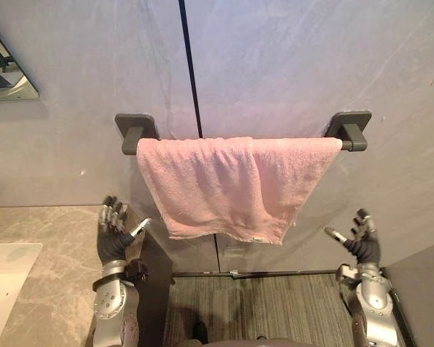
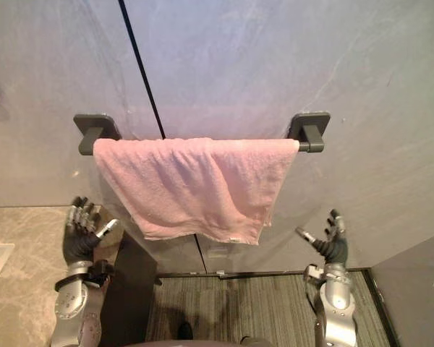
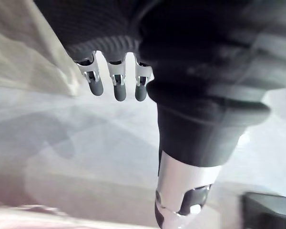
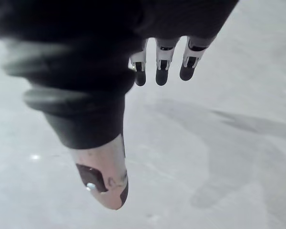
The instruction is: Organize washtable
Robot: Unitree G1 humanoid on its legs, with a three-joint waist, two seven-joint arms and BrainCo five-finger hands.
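So there's one pink towel (image 1: 231, 188) draped over the single dark towel bar (image 1: 354, 145). It hangs a bit crooked, with a fold down the middle, so it looks parked there to dry and could probably use a straighten. The bar sits on two wall brackets (image 1: 136, 132), one at each end. Two robot hands are up below the bar, the left hand (image 1: 113, 235) under the left bracket and the right hand (image 1: 363, 242) under the right one. Both have fingers spread and thumbs out, holding nothing and clear of the towel, likely posed to take the hem from both sides. One marble counter (image 1: 50, 246) with one white sink (image 1: 3, 282) lies below-left of the bar, and one mirror (image 1: 3, 76) corner sits above-left.
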